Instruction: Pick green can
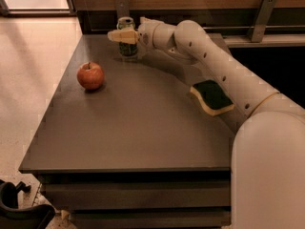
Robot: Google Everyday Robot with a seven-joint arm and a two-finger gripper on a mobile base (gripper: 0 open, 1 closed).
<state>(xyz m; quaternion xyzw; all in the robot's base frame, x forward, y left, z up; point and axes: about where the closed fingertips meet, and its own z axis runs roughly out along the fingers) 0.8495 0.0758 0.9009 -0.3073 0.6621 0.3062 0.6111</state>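
Note:
The green can [127, 47] stands upright at the far edge of the dark table [133, 128], left of centre. It has a dark green body and a silver top. My gripper [118, 35] reaches in from the right at the end of the white arm [214, 61]. It is right at the can, its pale tip crossing in front of the can's upper half and pointing left. The lower part of the can shows below it, resting on the table.
A red apple [90, 75] sits on the left part of the table, nearer than the can. A yellow sponge with a green top [212, 97] lies at the right, beside the arm. A dark wall with metal brackets [259, 17] runs behind the table.

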